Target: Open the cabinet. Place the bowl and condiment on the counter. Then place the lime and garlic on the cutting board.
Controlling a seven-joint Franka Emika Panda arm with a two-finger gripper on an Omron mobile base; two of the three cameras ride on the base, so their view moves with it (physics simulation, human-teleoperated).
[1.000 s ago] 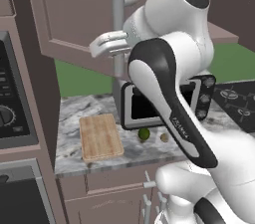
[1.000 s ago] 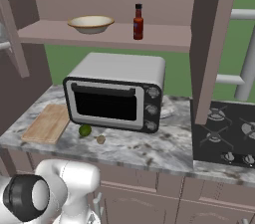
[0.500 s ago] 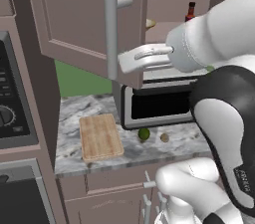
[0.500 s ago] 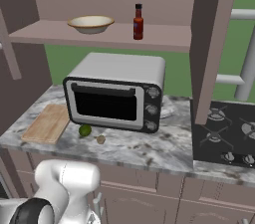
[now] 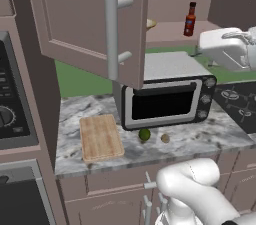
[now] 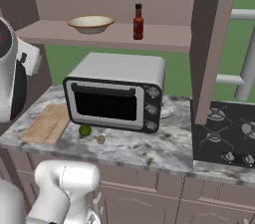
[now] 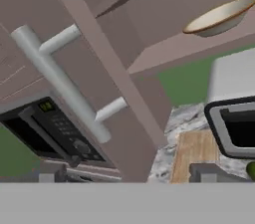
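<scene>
The cabinet's left door [image 5: 82, 19] stands swung open, its grey bar handle [image 5: 111, 31] free. On the shelf inside sit the tan bowl [image 6: 90, 23] and the dark red condiment bottle [image 6: 138, 21]. In the hand view my gripper [image 7: 128, 175] is open, fingertips wide apart with nothing between them, well back from the handle [image 7: 57, 81]. The white hand [image 5: 226, 50] hovers to the right of the shelf. On the marbled counter [image 6: 149, 151] the lime [image 6: 85, 130] and garlic [image 6: 101, 139] lie beside the wooden cutting board [image 6: 47, 123].
A silver toaster oven [image 6: 117, 93] stands on the counter under the shelf. The cabinet's right door [image 6: 214, 44] also hangs open, over the black stovetop [image 6: 224, 136]. A built-in oven panel [image 5: 10, 119] sits at far left.
My gripper opened, let go of the left door's handle and drew away to the right. The left door has swung further open.
</scene>
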